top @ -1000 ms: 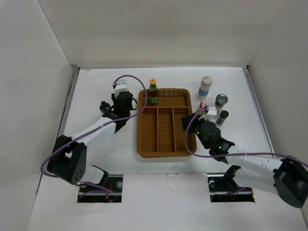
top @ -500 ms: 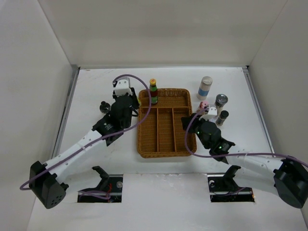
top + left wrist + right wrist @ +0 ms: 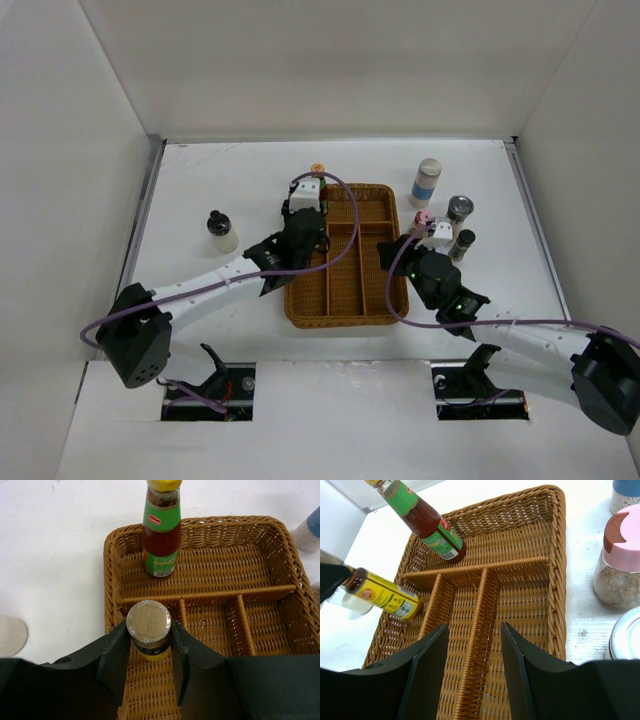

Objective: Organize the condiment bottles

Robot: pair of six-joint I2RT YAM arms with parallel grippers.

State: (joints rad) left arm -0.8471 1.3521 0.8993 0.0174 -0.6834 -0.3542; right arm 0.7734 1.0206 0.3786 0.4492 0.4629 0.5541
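Silver-capped, yellow-labelled sauce bottle (image 3: 148,622)

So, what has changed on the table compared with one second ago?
The left gripper swung right, from beside the brown wicker divided tray to over its left narrow compartment, jaws shut on a yellow-labelled silver-capped dark bottle. The right gripper and the green-labelled yellow-capped bottle in the tray stayed put.
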